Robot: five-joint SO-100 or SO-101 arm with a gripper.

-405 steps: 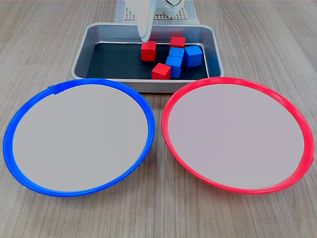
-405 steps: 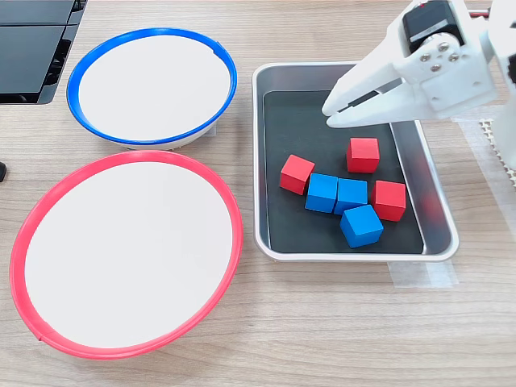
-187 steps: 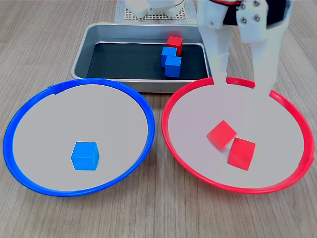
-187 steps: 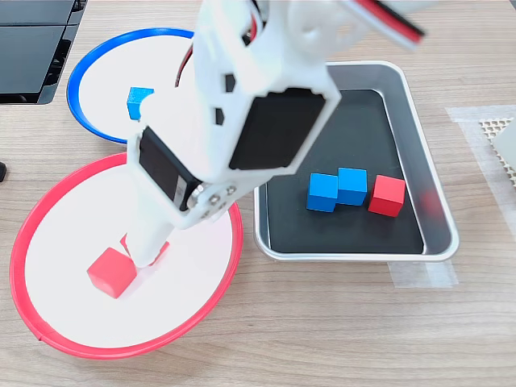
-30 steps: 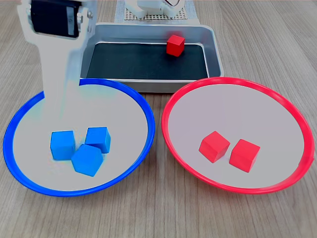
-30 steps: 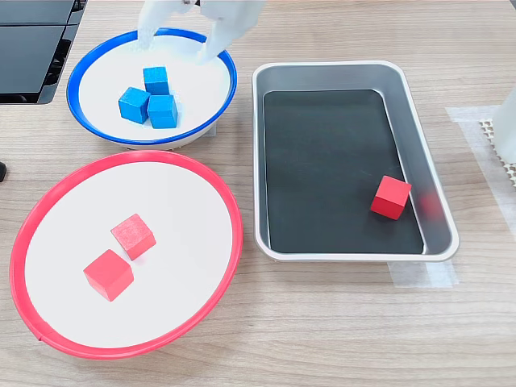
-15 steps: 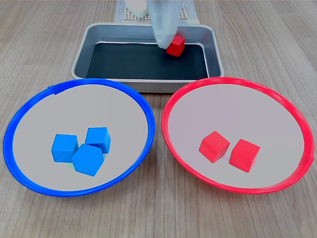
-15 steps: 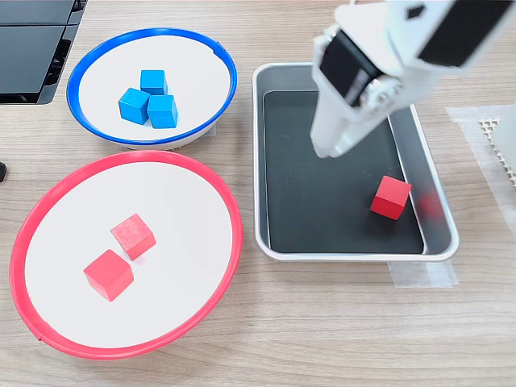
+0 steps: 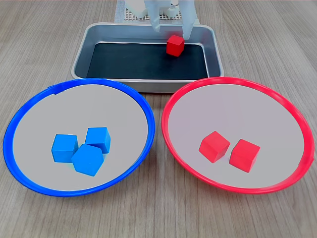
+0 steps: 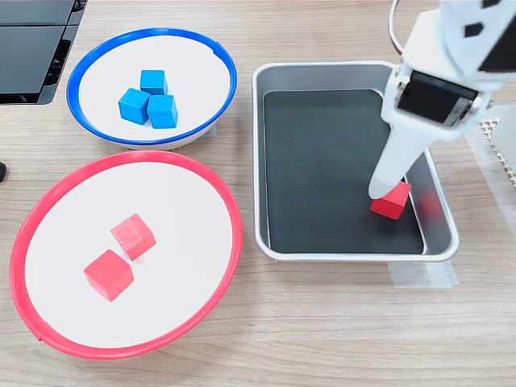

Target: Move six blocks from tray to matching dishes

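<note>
Only one red block (image 9: 175, 45) in tray (image 9: 84, 42)

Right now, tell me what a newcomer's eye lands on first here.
Probably the white hand, reaching down onto the lone red block left in the silver tray. Next, the colour sorting: three blue blocks clustered in the blue-rimmed dish, and two red blocks in the red-rimmed dish.
</note>
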